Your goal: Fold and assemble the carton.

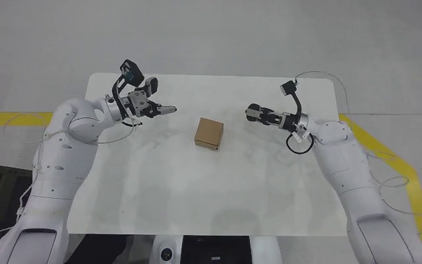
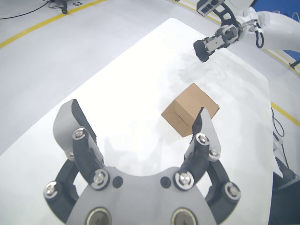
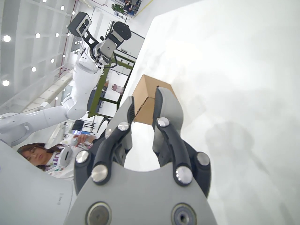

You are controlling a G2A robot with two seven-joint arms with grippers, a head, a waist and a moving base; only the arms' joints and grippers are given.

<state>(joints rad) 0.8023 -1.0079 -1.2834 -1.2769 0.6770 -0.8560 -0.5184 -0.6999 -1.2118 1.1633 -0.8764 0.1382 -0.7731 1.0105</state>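
**Carton untouched at the middle of the table**

Left gripper sits in the upper left part of the top view, held above the white tabletop. Its two fingers are spread wide and nothing lies between them. In its own wrist view the left gripper shows black pads far apart, with bare table in the gap.

Right gripper sits right of centre in the top view, at about the same height in the frame, and points toward the left one. In its own wrist view the right gripper has its fingers drawn close together. A narrow gap remains between them and they grip nothing.

Between the two, near the centre of the top view, the carton stands on the table, apart from both grippers. It is a brown cardboard box, closed on every face that shows and turned slightly askew to the table's edges. The left wrist view shows the carton with a short slit on one side face. The right wrist view shows the carton just past the fingertips.

Yellow floor tape runs beside the table.
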